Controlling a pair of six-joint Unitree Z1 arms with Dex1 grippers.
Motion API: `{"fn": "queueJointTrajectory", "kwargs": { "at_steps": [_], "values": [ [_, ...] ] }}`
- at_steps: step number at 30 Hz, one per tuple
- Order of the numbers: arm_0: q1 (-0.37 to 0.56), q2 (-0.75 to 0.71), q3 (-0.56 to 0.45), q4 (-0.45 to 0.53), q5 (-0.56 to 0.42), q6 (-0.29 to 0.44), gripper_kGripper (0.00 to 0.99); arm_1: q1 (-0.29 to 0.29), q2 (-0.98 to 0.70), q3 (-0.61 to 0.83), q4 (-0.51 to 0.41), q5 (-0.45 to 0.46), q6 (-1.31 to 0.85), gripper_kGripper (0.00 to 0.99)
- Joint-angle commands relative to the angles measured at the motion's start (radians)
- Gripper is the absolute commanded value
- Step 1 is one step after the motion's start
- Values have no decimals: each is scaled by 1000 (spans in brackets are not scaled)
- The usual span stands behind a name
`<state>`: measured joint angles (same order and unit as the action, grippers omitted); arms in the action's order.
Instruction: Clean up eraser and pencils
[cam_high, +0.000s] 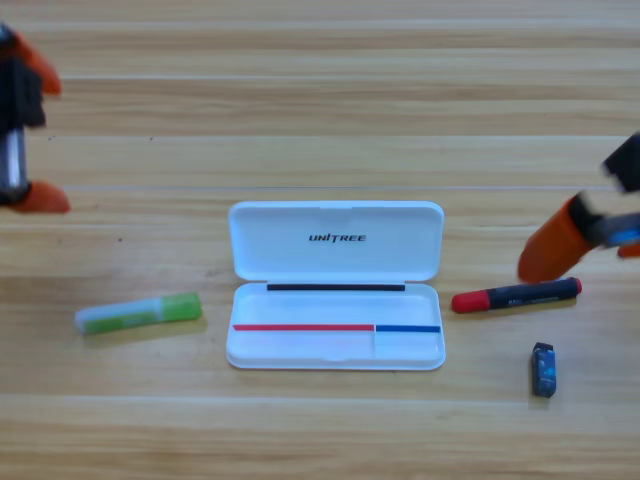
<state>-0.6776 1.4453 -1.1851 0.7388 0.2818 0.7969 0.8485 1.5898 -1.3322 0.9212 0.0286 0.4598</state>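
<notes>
Just below right pincer (560, 250): red pencil (515, 296)

A red-ended pencil (516, 296) lies just below the right gripper (575, 240), eraser (543, 369) lower, green pencil (138, 313) far left.

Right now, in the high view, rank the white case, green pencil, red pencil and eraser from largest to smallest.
1. White case, open.
2. Red pencil and green pencil: too alike in length to rank.
3. Eraser, smallest.
</notes>
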Motion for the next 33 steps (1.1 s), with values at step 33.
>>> {"fn": "queueJointTrajectory", "kwargs": {
  "at_steps": [33],
  "values": [
    [81, 451, 193, -259, -165, -71, 968, -146, 480, 131, -196, 33, 238, 727]
  ]
}}
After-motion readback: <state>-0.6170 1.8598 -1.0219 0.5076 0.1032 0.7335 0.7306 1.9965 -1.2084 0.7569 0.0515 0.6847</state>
